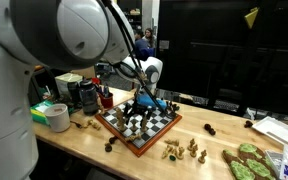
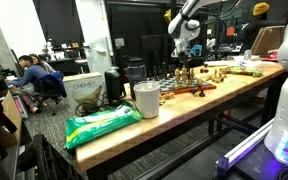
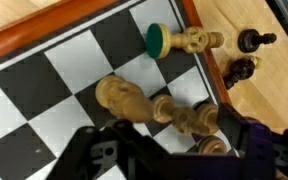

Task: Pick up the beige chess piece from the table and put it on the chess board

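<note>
Over the board [image 1: 162,125] in an exterior view hangs the gripper [image 1: 142,102]; beige pieces [image 1: 184,150] stand on the surface [image 1: 84,137] beside the board. From farther off in an exterior view, the gripper [image 2: 184,58] sits just above the board [image 2: 189,89]. Wrist view: fingers [image 3: 89,155] are apart, clamping nothing; a beige piece [image 3: 122,98] rests on the board's squares just ahead of them.

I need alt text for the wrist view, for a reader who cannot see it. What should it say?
Seen from above, the dark gripper hangs over the chess board, where several beige chess pieces sit on its squares, one lying flat with its green base showing. Two dark pieces rest on the table beside the board's reddish-brown frame.
</note>
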